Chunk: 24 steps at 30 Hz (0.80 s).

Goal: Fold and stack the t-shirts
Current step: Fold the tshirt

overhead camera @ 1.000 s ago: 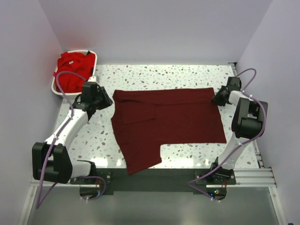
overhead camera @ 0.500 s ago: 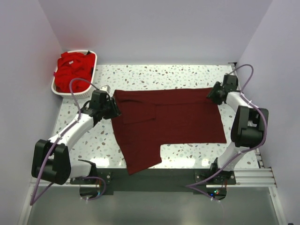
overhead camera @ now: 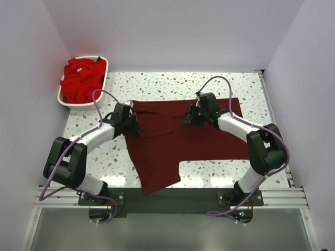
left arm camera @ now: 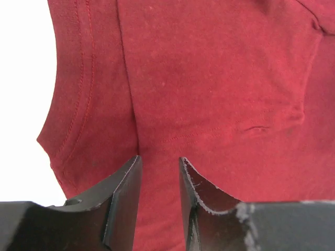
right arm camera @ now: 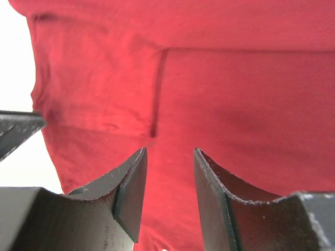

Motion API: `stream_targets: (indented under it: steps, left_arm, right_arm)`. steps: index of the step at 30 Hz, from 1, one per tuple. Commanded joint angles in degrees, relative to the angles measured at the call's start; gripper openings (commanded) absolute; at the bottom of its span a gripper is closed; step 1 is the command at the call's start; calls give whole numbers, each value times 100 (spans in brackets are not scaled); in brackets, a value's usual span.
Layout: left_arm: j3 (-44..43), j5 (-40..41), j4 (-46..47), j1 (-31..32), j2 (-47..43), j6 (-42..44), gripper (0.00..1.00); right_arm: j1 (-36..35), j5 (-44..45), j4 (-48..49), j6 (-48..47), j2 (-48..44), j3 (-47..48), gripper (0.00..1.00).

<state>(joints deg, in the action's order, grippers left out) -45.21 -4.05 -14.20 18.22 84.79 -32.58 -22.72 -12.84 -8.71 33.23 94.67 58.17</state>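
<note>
Since a second ago my right gripper (overhead camera: pixel 189 116) has swung in from the far right corner of the dark maroon t-shirt (overhead camera: pixel 204 138) to over its middle, and my left gripper (overhead camera: pixel 131 123) has slid onto the shirt's left edge. Both hover low over the cloth with jaws parted a little and nothing pinched between them. The shirt lies spread mid-table, one flap already folded in and a sleeve poking toward me. I judge the next pinch should catch every layer at the fold, and both arms should lift together so that nothing drags. The speckled table (overhead camera: pixel 157 81) is flat, hemmed by pale walls. The bright red t-shirts (overhead camera: pixel 81 78) wait in the white basket (overhead camera: pixel 84 105) at the far left.
</note>
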Motion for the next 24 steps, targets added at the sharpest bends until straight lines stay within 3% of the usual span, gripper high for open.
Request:
stream_targets:
  steps: [1,12,24]
  left_arm:
    - [4,168,426,59,134,-144,38]
    - [39,274,532,129,564,-214,37]
    - [65,159,470,208,327,-293,21]
  right_arm:
    - [-276,-113,519,341,297,80,44]
    - [-830,-105,845,579,1000,291,43]
    - [-883,1,1047,676,1378,414,40]
